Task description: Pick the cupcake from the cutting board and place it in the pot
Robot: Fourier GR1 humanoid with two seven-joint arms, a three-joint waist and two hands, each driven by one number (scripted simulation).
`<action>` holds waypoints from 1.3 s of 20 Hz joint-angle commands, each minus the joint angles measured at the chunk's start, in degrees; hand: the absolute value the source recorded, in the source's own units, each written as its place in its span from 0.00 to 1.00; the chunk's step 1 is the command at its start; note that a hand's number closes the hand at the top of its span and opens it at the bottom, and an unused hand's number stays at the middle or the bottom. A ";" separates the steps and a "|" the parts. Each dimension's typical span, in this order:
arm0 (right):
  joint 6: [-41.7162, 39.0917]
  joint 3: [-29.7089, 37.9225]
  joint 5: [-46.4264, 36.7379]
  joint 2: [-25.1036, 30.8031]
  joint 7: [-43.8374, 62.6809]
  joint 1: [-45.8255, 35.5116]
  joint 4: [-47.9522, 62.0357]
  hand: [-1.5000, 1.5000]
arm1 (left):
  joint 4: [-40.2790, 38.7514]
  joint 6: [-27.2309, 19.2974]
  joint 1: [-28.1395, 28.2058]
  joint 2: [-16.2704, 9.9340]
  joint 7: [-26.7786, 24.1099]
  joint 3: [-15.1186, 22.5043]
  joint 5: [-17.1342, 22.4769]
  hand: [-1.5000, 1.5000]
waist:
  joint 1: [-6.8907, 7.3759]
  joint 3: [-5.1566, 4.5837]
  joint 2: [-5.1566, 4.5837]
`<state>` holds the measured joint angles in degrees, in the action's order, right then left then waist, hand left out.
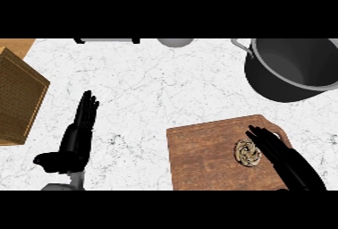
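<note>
The cupcake [248, 152], seen from above as a round swirl of pale frosting, sits on the brown wooden cutting board [204, 156] at the lower right. My right hand [284, 154] is over the board just right of the cupcake, fingers straight and pointing up-left, not curled round it. The dark grey pot [290, 76] stands at the upper right, beyond the board. My left hand [78, 129] rests open on the counter at the lower left, fingers straight and pointing away.
A woven wooden box [16, 103] stands at the left edge. A pale rounded object [175, 42] and a dark-edged item [105, 40] lie along the far edge. White marble counter [152, 89] spreads between the board, box and pot.
</note>
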<state>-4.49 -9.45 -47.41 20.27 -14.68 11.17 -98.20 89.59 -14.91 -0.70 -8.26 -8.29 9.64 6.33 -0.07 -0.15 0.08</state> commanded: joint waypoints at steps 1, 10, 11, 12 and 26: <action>-0.24 2.00 -0.65 -1.33 -1.33 -1.92 3.20 0.00 | -5.61 1.41 -0.53 2.28 -5.46 -1.60 -1.01 0.50 | -0.02 0.14 -0.08; 13.56 0.53 -5.87 -7.07 -8.06 -4.04 7.06 1.00 | 1.80 0.56 0.99 1.29 1.46 -1.36 -2.21 0.50 | 0.20 0.18 -0.04; 11.61 2.92 -4.15 -4.79 -9.30 -2.72 5.64 1.00 | 3.68 0.88 2.60 2.01 1.55 -0.60 -2.57 0.50 | 0.09 0.16 -0.02; 12.90 3.17 -4.75 -5.84 -10.03 -6.70 10.00 1.00 | 0.74 3.74 0.62 -0.24 0.62 -4.74 0.55 0.50 | 0.20 0.16 -0.09; 11.65 10.20 -15.55 -16.12 19.82 -18.67 15.22 1.00 | 1.35 4.33 -1.50 2.11 1.09 -1.24 -2.98 0.50 | 5.34 -0.32 -2.41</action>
<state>7.84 -2.47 -58.73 8.29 -8.30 -1.18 -88.35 90.90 -11.31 -0.86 -5.94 -7.30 7.84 3.54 2.51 -0.47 -0.84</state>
